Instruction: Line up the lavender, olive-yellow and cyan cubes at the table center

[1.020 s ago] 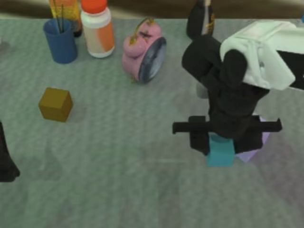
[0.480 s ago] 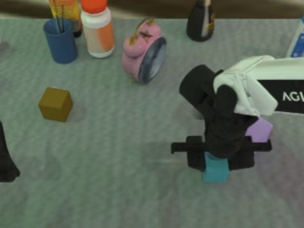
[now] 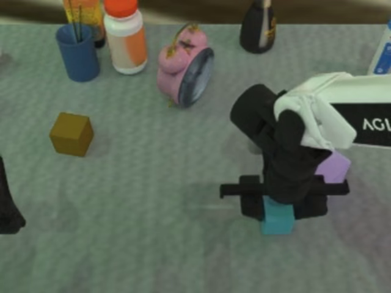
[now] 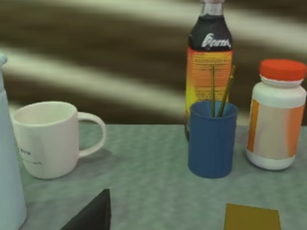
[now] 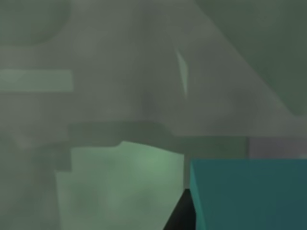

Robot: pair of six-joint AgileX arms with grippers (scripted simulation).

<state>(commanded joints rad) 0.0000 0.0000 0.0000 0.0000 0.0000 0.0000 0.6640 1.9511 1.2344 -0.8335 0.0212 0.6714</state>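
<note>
Right hand point(image 3: 278, 210) grips cyan cube point(image 3: 278, 218) beside lavender cube point(image 3: 334, 167)

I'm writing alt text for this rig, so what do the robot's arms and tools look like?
The right arm has a white shell with a black panel bearing white letters, then bulky black wrist segments. Its right tool is black with a wide crossbar. Only a black sliver of the left arm shows at the table's left edge.

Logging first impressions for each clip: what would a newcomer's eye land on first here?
The right arm's black gripper over the cyan cube, right of the table's center, with the lavender cube peeking out just behind it. Next, the olive-yellow cube alone at the left, and the pink alarm clock among the back-row containers.
</note>
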